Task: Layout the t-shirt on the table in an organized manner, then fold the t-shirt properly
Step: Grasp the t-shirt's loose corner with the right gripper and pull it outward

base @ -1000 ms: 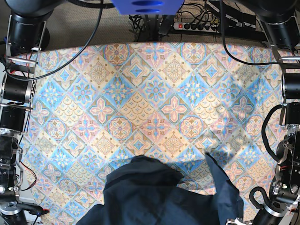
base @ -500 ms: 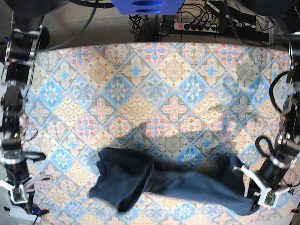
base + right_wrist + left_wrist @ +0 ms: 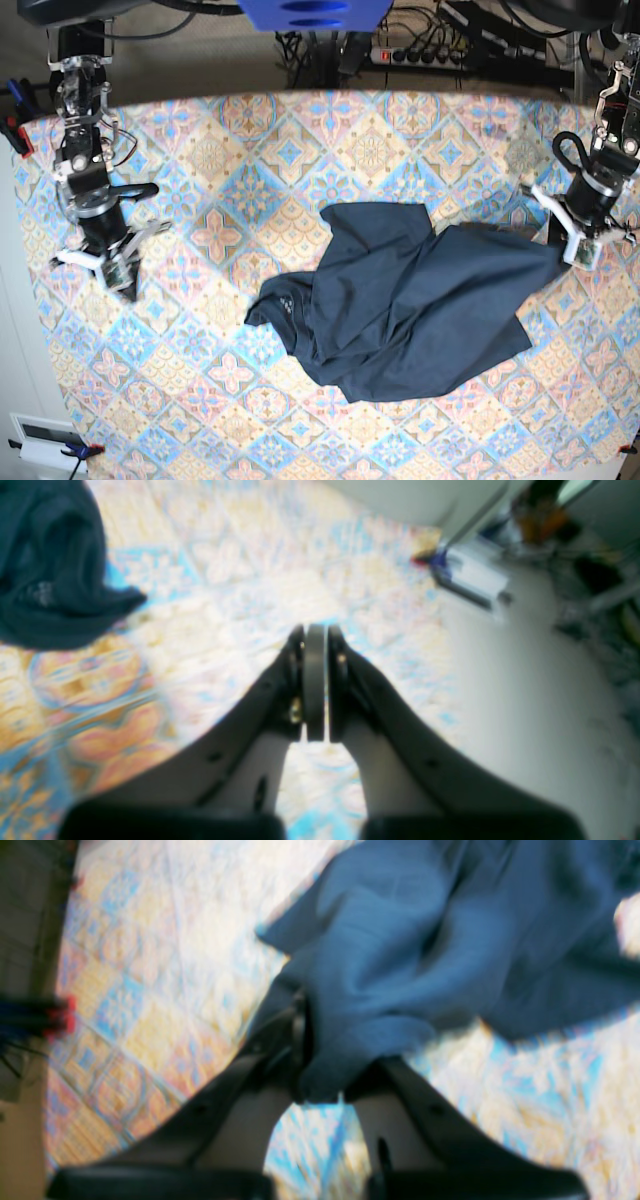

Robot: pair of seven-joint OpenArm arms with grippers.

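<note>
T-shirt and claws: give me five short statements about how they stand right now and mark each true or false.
1. The left claw is shut on the t-shirt. True.
2. The right claw also grips the t-shirt. False: it is shut on nothing, apart from the cloth, over the bare table.
3. The t-shirt lies flat and neatly spread. False: it is bunched and wrinkled, one end drawn toward the left claw.
4. The t-shirt is dark blue. True.
5. The t-shirt hangs over the table's edge. False: in the base view all of it is within the patterned top.
</note>
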